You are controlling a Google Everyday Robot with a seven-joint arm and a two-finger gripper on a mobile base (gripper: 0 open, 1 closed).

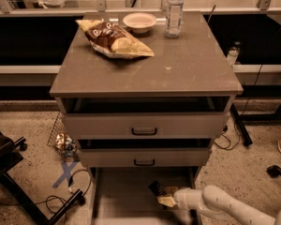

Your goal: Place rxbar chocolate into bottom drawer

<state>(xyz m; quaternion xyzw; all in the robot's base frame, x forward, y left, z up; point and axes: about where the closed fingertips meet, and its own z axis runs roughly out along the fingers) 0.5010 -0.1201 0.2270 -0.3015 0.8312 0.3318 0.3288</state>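
Observation:
The bottom drawer (122, 196) is pulled out at the foot of the cabinet and shows its pale flat floor. My gripper (165, 199) reaches in from the lower right and sits low over the drawer's right side. It is opening to release the rxbar chocolate (155, 189), a small black bar that sticks out up and to the left from the fingertips, over the drawer floor near its back right.
The middle drawer (144, 158) and top drawer (144, 125) are slightly ajar above the gripper. On the cabinet top (187, 69) lie a chip bag (113, 39), a white bowl (139, 21) and a water bottle (174, 11). A chair base (9, 163) and cables (70, 191) are at the left.

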